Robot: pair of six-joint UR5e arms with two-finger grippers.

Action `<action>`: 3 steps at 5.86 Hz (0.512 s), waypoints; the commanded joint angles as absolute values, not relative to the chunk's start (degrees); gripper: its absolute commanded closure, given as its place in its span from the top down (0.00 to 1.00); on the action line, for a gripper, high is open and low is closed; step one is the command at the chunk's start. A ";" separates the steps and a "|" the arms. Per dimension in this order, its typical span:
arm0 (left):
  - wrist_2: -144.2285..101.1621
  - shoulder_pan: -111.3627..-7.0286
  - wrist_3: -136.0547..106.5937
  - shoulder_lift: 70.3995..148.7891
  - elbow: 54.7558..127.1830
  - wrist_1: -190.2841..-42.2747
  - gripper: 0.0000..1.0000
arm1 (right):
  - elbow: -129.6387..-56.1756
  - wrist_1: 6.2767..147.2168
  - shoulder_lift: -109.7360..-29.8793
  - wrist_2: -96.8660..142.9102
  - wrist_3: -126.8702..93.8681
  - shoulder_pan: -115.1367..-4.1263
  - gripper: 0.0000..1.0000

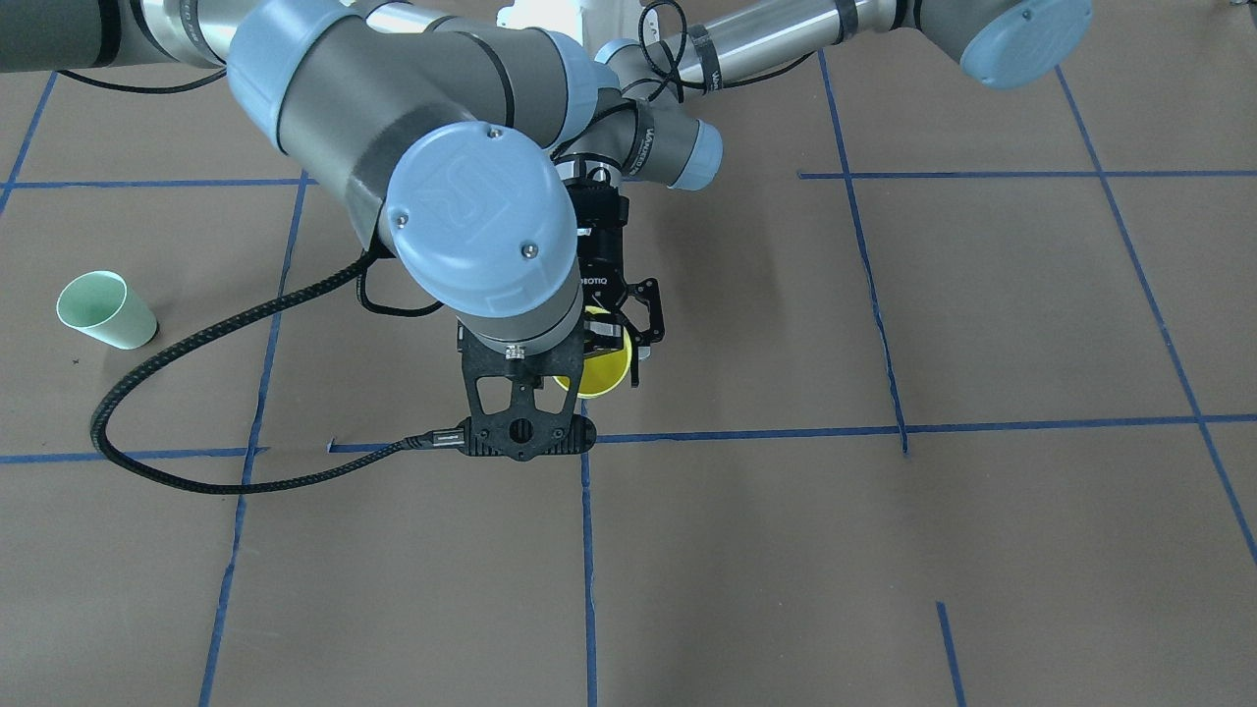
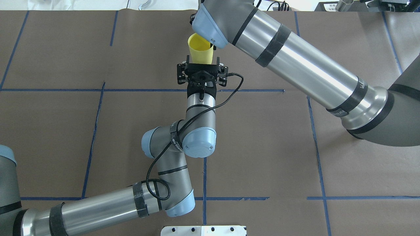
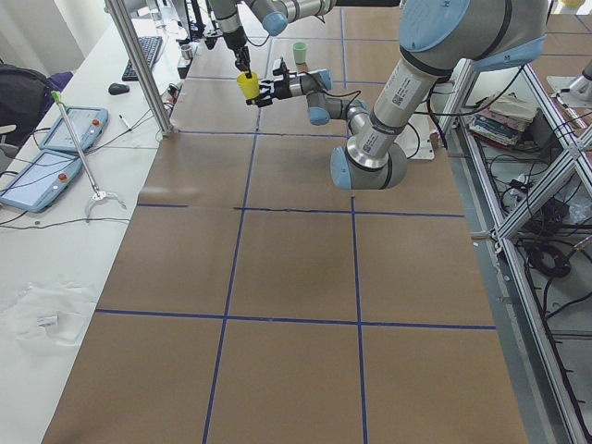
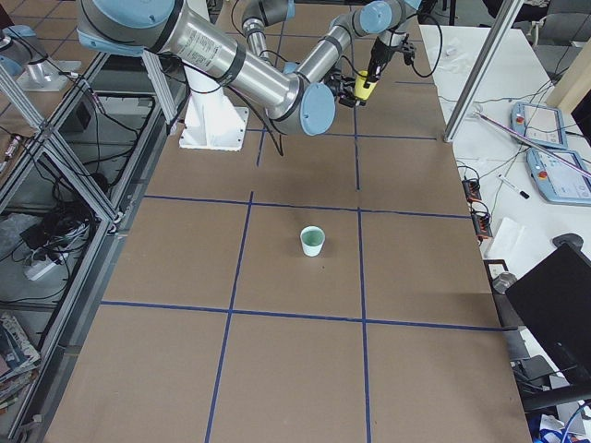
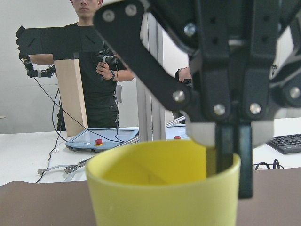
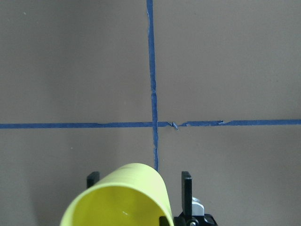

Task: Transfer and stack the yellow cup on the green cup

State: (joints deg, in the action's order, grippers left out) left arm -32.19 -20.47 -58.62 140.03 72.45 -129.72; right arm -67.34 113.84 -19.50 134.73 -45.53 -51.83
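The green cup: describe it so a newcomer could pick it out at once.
Find the brown table marked into squares by blue tape. On the robot's right side of it, the green cup stands alone, mouth up. It is pale mint; the yellow cup is bright and held off the table.

Your brown table (image 1: 786, 550) carries a blue tape (image 1: 756, 433) grid; the green cup (image 1: 106, 310) stands on it, mouth up.

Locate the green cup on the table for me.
The green cup stands alone on the robot's right side of the table, at the front-facing view's left edge, well apart from the raised yellow cup.
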 commanded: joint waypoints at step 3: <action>-33.05 -20.48 -58.54 139.04 72.25 -129.73 1.00 | -68.38 114.95 -17.30 138.16 -46.23 -57.66 0.00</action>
State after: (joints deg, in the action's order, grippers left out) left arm -32.87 -20.42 -58.60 139.26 72.21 -129.73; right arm -68.27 114.33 -16.67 137.91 -46.08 -57.10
